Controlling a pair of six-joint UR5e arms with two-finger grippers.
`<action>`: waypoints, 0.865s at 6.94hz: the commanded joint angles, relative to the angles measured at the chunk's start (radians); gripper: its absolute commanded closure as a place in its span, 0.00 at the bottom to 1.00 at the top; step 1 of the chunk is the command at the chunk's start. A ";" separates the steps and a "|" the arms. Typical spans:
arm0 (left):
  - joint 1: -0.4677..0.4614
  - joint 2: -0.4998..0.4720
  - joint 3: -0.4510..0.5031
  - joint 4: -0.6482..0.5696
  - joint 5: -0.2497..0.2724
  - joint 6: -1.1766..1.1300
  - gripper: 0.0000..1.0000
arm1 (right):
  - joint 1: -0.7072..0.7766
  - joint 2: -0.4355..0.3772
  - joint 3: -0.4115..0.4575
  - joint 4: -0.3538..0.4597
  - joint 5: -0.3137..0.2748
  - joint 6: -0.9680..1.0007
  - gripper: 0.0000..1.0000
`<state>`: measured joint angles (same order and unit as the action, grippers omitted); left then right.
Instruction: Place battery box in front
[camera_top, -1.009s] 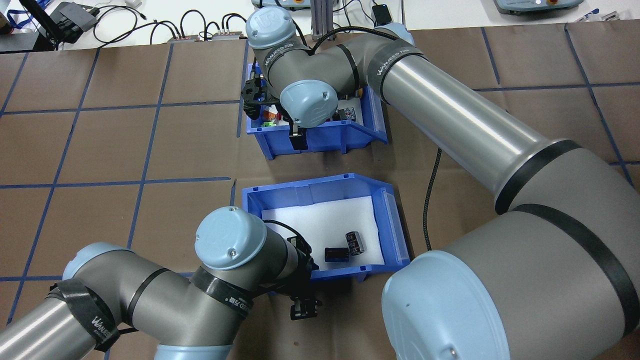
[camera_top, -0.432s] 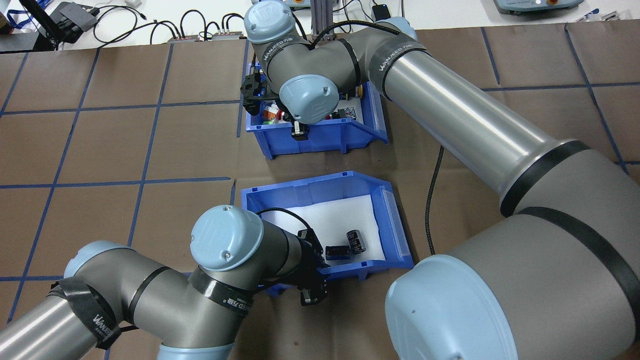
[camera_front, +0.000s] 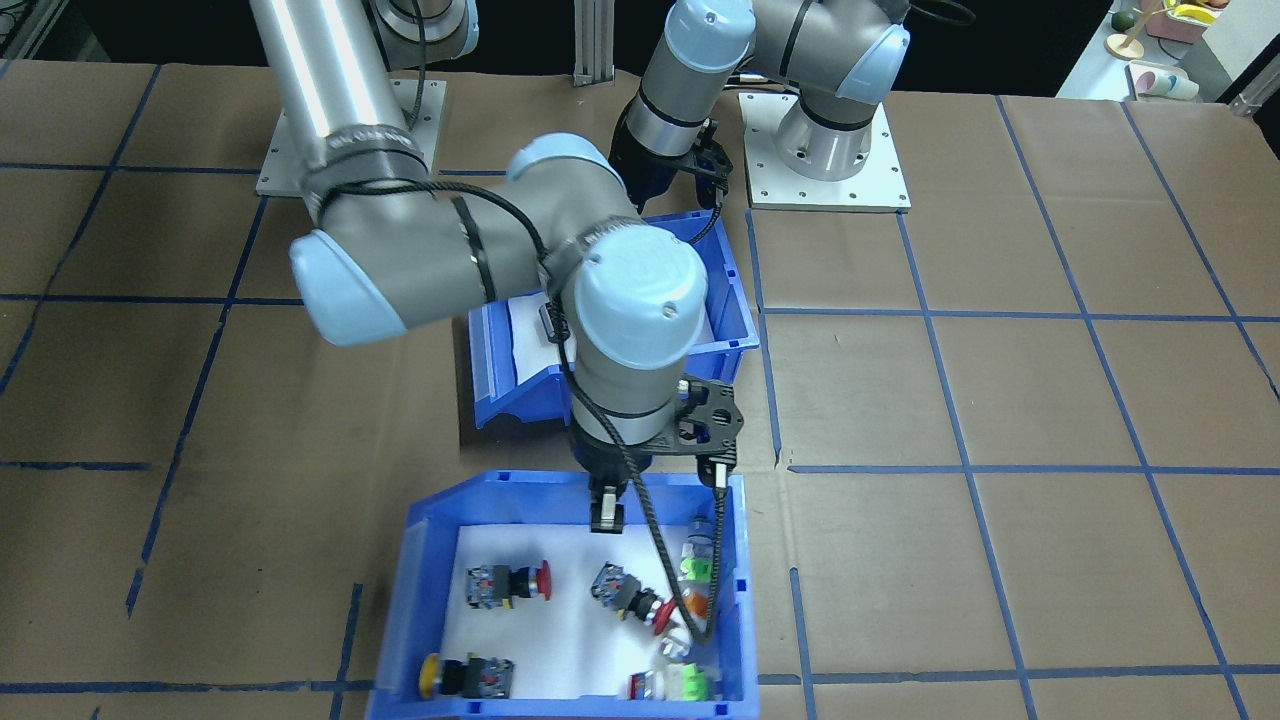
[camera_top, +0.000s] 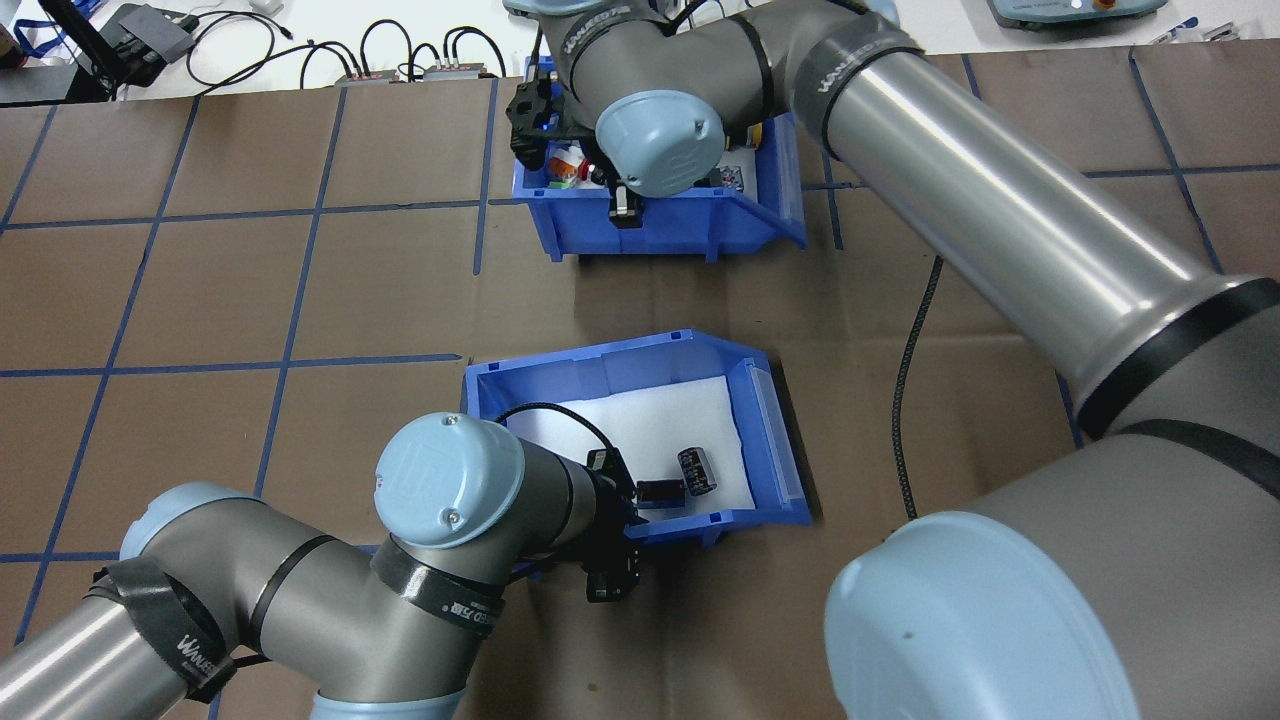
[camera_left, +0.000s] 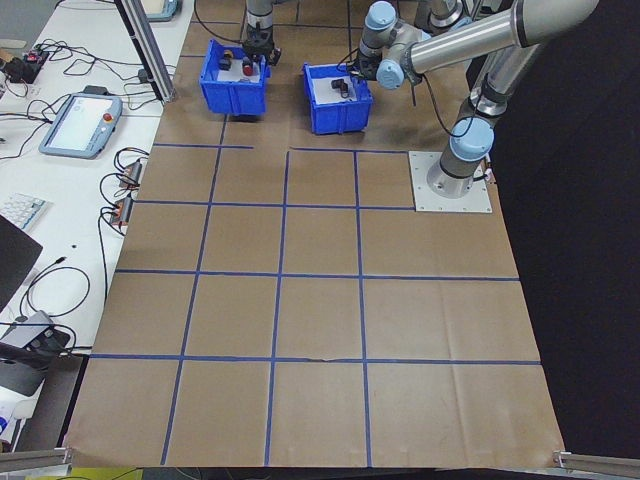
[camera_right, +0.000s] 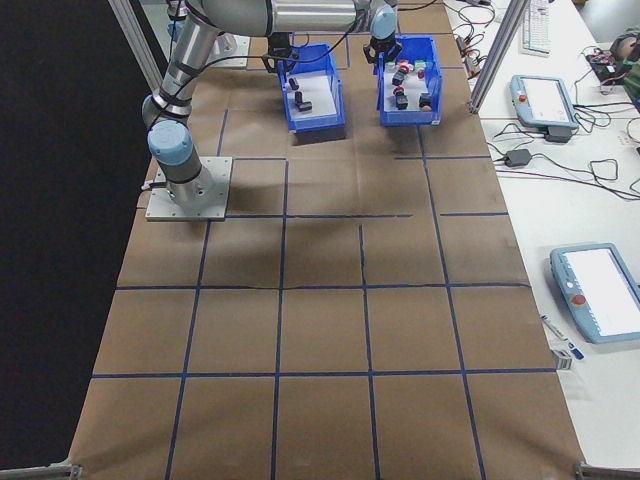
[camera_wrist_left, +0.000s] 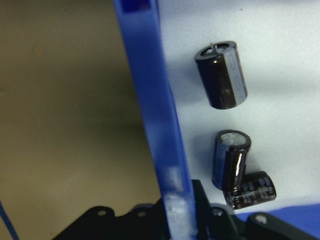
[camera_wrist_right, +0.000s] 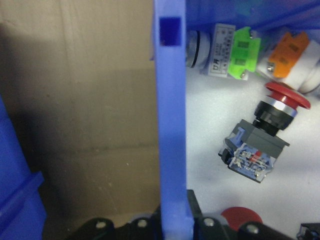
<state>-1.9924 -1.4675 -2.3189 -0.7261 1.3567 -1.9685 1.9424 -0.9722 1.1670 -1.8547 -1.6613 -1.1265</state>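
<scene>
While my left tool (camera_top: 612, 565) is clenched on the near wall of the battery box (camera_top: 640, 375), that box sits nearer my base than the switch bin (camera_top: 680, 225), its long axis running across me. My left forearm lies low, wrist bent over the wall. My right tool (camera_top: 622, 205), stretched far out, grips the switch bin's near wall likewise.

A second blue bin (camera_top: 660, 215) with red, green, orange and yellow push-button switches (camera_front: 510, 582) is held up near the far edge of the brown tabletop (camera_top: 250, 290), and beyond this edge lie black cables (camera_top: 330, 45) and teach pendants (camera_right: 545, 100).
</scene>
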 joint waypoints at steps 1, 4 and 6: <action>0.017 0.025 0.018 -0.006 0.093 0.173 1.00 | -0.132 -0.071 0.002 0.000 -0.008 -0.106 1.00; 0.212 0.029 0.075 -0.044 0.043 0.302 1.00 | -0.378 -0.230 0.193 -0.012 -0.011 -0.359 1.00; 0.378 0.024 0.129 -0.077 -0.072 0.338 1.00 | -0.497 -0.366 0.365 -0.005 -0.006 -0.464 1.00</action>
<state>-1.7185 -1.4360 -2.2285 -0.7779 1.3527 -1.6611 1.5208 -1.2518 1.4253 -1.8647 -1.6705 -1.5229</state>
